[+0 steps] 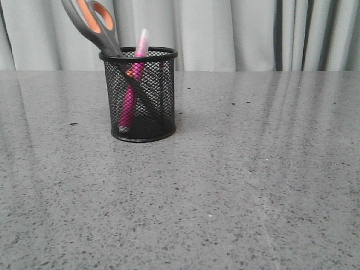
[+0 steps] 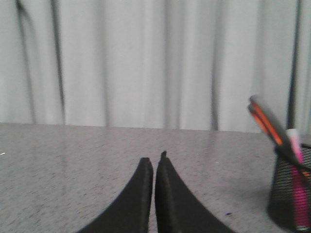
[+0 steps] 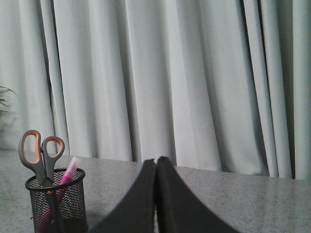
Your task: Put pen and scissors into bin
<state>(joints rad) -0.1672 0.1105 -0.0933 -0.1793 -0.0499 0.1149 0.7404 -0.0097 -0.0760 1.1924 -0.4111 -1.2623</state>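
Hanging low over the speckled tabletop (image 1: 236, 185), the left claw (image 2: 154, 167) and right claw (image 3: 156, 167) are each sitting pinched together with nothing between the fingers, well apart from the bin (image 1: 139, 95), which suggests the job is done. Farther back, the bin is standing upright, and the pen (image 1: 133, 93) and scissors (image 1: 93, 25) are leaning inside it, tips down, crossing because both overtop the rim.

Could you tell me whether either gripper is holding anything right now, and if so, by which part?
Nothing is held. The left gripper and right gripper are both shut and empty; the pen and scissors stand in the bin.
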